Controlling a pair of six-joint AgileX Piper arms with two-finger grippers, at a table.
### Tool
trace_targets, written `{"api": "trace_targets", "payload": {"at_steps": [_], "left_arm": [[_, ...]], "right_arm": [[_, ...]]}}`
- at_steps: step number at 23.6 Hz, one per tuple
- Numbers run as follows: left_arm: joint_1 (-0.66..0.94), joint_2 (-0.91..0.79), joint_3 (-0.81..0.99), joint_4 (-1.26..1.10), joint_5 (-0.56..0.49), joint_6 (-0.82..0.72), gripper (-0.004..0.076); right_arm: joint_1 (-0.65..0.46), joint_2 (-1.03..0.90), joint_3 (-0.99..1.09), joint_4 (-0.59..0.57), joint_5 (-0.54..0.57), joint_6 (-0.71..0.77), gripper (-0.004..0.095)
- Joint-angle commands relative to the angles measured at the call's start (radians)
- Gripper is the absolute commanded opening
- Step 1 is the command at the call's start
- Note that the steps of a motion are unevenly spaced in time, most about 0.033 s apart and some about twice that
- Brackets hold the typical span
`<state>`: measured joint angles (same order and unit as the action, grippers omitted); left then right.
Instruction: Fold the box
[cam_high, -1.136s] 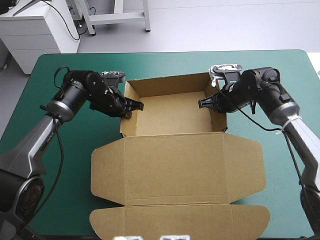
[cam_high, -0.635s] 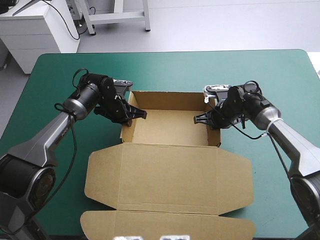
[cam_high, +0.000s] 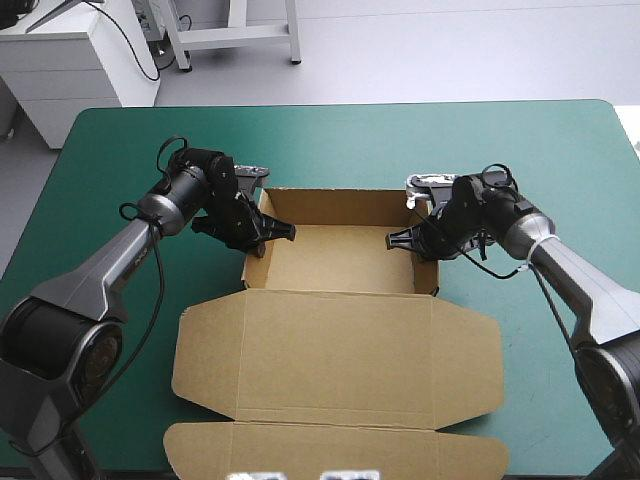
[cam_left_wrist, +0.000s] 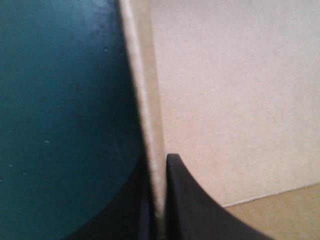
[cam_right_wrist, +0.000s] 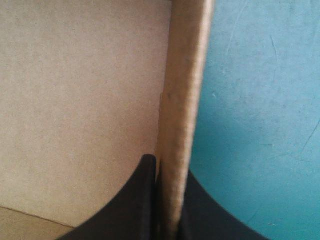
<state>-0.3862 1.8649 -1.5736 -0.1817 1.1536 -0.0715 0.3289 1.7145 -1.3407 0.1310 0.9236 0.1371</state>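
Box (cam_high: 340, 255) tray open, lid flat, left hand (cam_high: 275, 235) pinching left wall, right hand (cam_high: 405, 242) pinching right wall

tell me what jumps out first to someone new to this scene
The brown box dominates the middle of the teal-green table: an open tray with raised walls, its lid lying flat toward the near edge. The left gripper and the right gripper pinch the tray's opposite side walls, each with one black finger inside and one outside.
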Motion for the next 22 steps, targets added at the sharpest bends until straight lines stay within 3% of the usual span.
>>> {"api": "trace_targets", "payload": {"at_steps": [1,4,7,9,13,17,22], "left_arm": [[-0.003,-0.009,-0.009,-0.007,-0.037,0.023,-0.0008],[-0.003,-0.009,-0.009,-0.016,-0.037,0.049,-0.0008],[-0.003,-0.009,-0.009,-0.017,0.0,0.051,0.0016],[-0.003,-0.009,-0.009,-0.017,0.017,0.051,0.0046],[-0.003,-0.009,-0.009,-0.022,0.033,0.051,0.0134],[-0.003,-0.009,-0.014,-0.043,0.042,0.051,0.031],[-0.003,-0.01,-0.062,-0.045,0.065,0.051,0.0359]], "right_arm": [[0.009,-0.023,-0.019,0.012,-0.006,-0.033,-0.0004],[0.009,-0.023,-0.019,0.01,0.004,-0.025,0.0067],[0.009,-0.023,-0.019,0.005,0.004,-0.025,0.0295],[0.009,-0.023,-0.019,0.005,0.004,-0.025,0.0359],[0.009,-0.023,-0.021,0.0,0.004,-0.025,0.0383],[0.009,-0.025,-0.021,-0.046,0.01,-0.025,0.0383],[0.009,-0.025,-0.055,-0.084,0.038,-0.025,0.0382]]}}
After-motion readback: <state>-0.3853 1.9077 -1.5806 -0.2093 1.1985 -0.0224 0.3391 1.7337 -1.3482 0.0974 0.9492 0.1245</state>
